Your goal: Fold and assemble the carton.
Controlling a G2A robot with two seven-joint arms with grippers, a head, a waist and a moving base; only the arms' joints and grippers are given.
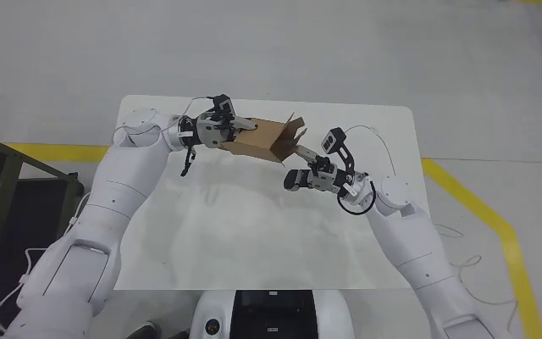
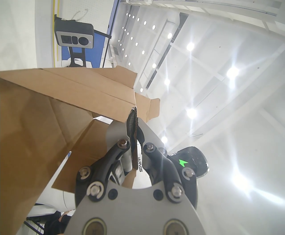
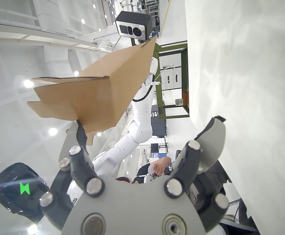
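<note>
Left gripper (image 1: 240,128) is clamped on the 9 o'clock end of the carton (image 1: 258,140), while the right gripper (image 1: 295,167), fingers spread wide, holds nothing at its 4 o'clock.

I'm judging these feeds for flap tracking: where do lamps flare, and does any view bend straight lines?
Left wrist view: ceiling lamps flare into starbursts beside the carton held in the left pincer; ceiling beams bow slightly. Right wrist view: fewer, smaller lamp spots, the carton evenly lit. Top view: even light on the table, no flare, edges straight.
</note>
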